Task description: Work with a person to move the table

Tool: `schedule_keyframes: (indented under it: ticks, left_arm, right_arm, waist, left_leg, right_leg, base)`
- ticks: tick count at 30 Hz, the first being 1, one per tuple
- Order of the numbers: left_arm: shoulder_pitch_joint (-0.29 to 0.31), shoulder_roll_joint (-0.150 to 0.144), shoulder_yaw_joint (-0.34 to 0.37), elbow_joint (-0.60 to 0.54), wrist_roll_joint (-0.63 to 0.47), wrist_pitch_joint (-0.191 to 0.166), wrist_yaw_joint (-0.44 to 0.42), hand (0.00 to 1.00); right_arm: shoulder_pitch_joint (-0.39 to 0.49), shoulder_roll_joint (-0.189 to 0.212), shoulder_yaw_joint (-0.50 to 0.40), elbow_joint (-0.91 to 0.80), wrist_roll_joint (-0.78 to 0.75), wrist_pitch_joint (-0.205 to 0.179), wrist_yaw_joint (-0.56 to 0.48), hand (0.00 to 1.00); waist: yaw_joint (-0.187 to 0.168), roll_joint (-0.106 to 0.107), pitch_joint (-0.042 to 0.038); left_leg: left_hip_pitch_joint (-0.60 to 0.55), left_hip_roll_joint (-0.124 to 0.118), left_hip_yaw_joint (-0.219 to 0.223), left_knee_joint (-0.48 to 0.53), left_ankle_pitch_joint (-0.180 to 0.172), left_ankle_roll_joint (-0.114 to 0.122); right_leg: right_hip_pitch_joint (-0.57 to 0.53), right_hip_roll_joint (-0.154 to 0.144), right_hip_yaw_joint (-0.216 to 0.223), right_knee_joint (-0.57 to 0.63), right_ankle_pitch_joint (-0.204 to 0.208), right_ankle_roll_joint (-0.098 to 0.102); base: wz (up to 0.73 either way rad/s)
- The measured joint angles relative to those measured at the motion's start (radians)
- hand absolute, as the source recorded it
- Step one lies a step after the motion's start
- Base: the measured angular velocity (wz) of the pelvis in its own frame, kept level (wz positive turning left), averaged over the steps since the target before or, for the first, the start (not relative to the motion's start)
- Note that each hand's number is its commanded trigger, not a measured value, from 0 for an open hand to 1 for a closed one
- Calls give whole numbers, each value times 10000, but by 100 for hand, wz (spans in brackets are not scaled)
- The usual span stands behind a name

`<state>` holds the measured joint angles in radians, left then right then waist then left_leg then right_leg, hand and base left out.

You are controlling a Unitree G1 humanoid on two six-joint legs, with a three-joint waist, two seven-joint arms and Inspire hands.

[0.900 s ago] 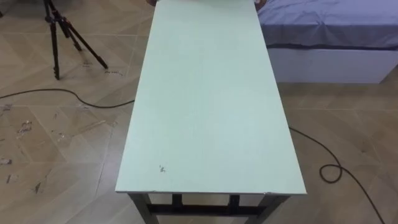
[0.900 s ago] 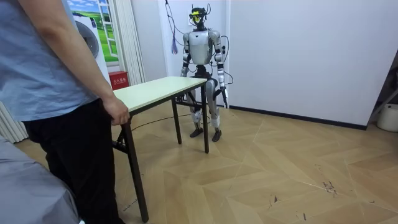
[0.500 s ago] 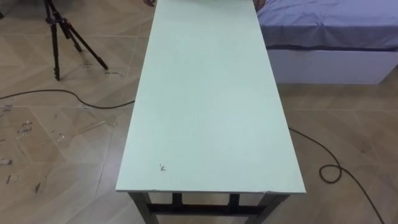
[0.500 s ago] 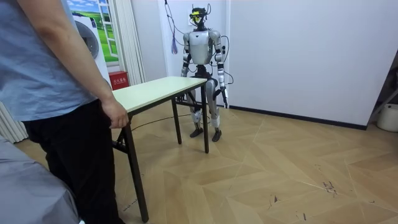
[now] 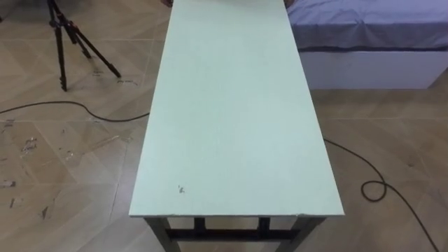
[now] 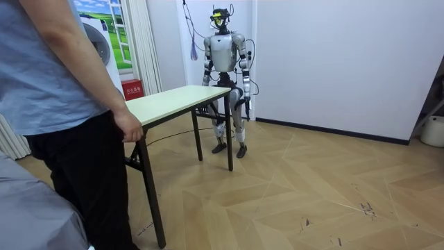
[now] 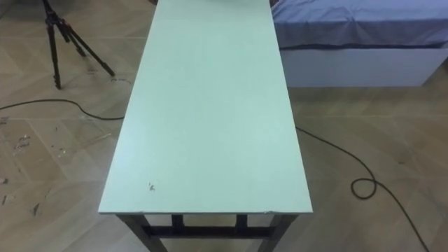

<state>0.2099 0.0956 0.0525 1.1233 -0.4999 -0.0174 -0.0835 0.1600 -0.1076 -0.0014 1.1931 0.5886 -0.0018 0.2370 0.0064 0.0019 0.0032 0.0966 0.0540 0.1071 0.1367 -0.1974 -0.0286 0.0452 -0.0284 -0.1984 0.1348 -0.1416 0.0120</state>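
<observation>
The table point(image 5: 234, 119) stands on the wood floor, its bare top running from the robot's end to the person's. A bed point(image 5: 371, 28) lies near its far right corner and a tripod point(image 5: 70, 42) stands off to the left. The person's hand point(image 6: 130, 126) grips the far edge. The robot stands upright at the near end, its left hand point(image 6: 248, 104) hanging by its thigh (too small to tell whether it is open or closed; the right is hidden behind the tabletop). I judge the step to be taking hold: next, both hands must reach the near edge and grip it.
</observation>
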Motion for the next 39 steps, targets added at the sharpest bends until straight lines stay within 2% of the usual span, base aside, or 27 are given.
schedule_keyframes:
  ticks: [2,6,9,13,15,17,19,21,23,27,29,32,39]
  left_arm:
    - [42,37,-210,-545,-531,218,-329,0]
    - [-11,73,-462,-887,-1270,248,-808,0]
    - [156,170,-1141,-1693,-1697,244,-1050,0]
    - [700,531,-1859,-3085,-2246,268,-1423,0]
    - [715,614,-2308,-3590,-2834,276,-1551,0]
    - [825,744,-2907,-5039,-3792,285,-1733,0]
    - [1068,753,-3241,-5644,-4316,405,-1662,0]
    - [1380,914,-3638,-6446,-4536,419,-1769,0]
    - [1401,960,-3930,-7426,-4724,427,-2000,0]
    - [1190,961,-4137,-8305,-4807,445,-2376,0]
    - [1208,1078,-4403,-9041,-5247,587,-2364,0]
    - [1211,1296,-4590,-9236,-5896,821,-2305,0]
    - [1147,1493,-4731,-9330,-6159,845,-2233,0]
  right_arm:
    - [199,-14,20,-839,297,236,81,0]
    - [322,-82,233,-1857,462,252,369,0]
    - [796,-195,650,-3208,706,248,560,0]
    - [1417,-183,1080,-4730,1507,250,977,0]
    - [1535,-196,1470,-5236,2022,250,1081,0]
    - [1715,-224,1979,-6247,2657,250,1289,0]
    - [1768,-224,2307,-6907,3017,249,1620,0]
    - [1751,-252,2572,-7233,3390,257,1911,0]
    - [1751,-425,2870,-7761,3851,286,1998,0]
    - [1694,-581,2970,-8137,3933,385,2251,0]
    - [1687,-685,3137,-8167,4108,394,2251,0]
    - [1667,-975,3573,-8424,4507,469,2242,0]
    - [1474,-1603,4068,-9035,4651,462,2131,0]
  waist:
    - [-3,15,-13]
    - [11,2,-11]
    - [12,-7,-16]
    - [-5,-9,-19]
    - [-24,5,2]
    - [-25,45,18]
    - [-60,98,74]
    - [-98,98,73]
    - [-97,79,89]
    - [-119,21,61]
    - [-258,15,55]
    - [-308,39,69]
    - [-337,39,75]
  left_leg:
    - [-159,0,-1,25,0,0]
    - [-195,-4,-7,81,0,0]
    - [-182,0,-12,93,0,0]
    - [-161,0,-6,123,0,0]
    - [-193,-3,-36,143,0,0]
    - [-323,-6,-49,175,0,0]
    - [-316,-9,-50,170,0,0]
    - [-315,-4,-51,179,0,0]
    - [-345,-5,-54,183,1,1]
    - [-327,1,-34,243,1,2]
    - [-341,2,-31,262,1,2]
    - [-333,5,-26,277,1,1]
    - [-323,10,-15,292,1,1]
  right_leg:
    - [-139,-6,-18,29,3,-4]
    - [-129,-18,-69,54,7,-6]
    - [-112,-18,-77,47,4,-9]
    - [-104,-19,-96,43,-1,-15]
    - [-117,-44,-238,80,0,-15]
    - [-270,-71,-253,192,-1,-15]
    - [-260,-73,-253,206,1,-17]
    - [-250,-74,-266,238,1,-17]
    - [-277,-82,-293,238,0,-17]
    - [-264,-79,-271,260,-2,-20]
    - [-259,-76,-273,268,-2,-22]
    - [-281,-77,-266,342,-13,-39]
    - [-275,-77,-268,360,-12,-44]
  base:
    - [2]
    - [4]
    - [1]
    - [1]
    - [11]
    - [9]
    - [0]
    - [5]
    - [8]
    - [-1]
    - [0]
    - [0]
    - [0]
